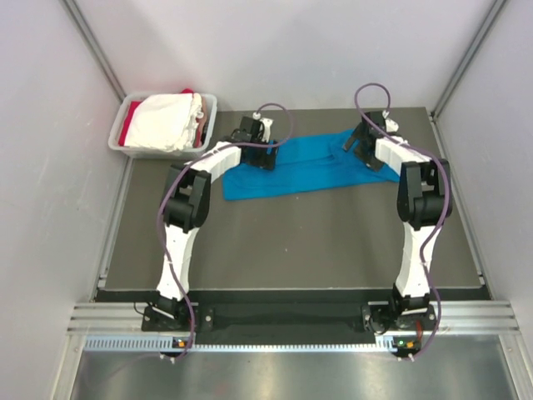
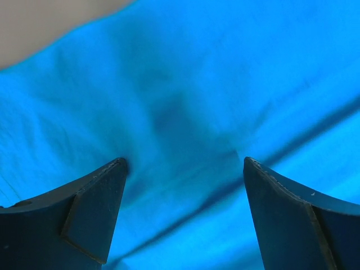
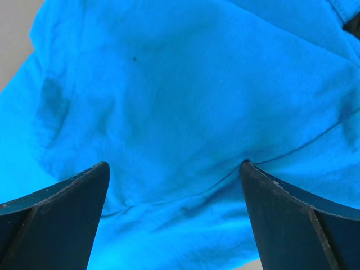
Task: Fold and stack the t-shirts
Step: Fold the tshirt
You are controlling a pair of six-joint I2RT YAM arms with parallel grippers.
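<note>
A bright blue t-shirt [image 1: 291, 171] lies spread across the far middle of the dark table. My left gripper [image 1: 256, 148] stands open at the shirt's far left edge, its tips pressed down onto the blue cloth [image 2: 185, 112]. My right gripper [image 1: 364, 148] is open too, at the far right end, with its fingertips [image 3: 250, 171] dug into a fold of the same cloth [image 3: 185, 101]. Neither pair of jaws has closed on the fabric. White t-shirts [image 1: 162, 121] and a red one [image 1: 127, 129] are piled in the tub.
The pale grey plastic tub [image 1: 210, 104] stands at the table's far left corner. White walls enclose the table on three sides. The dark table surface [image 1: 291, 242] stretches from the shirt toward the arm bases.
</note>
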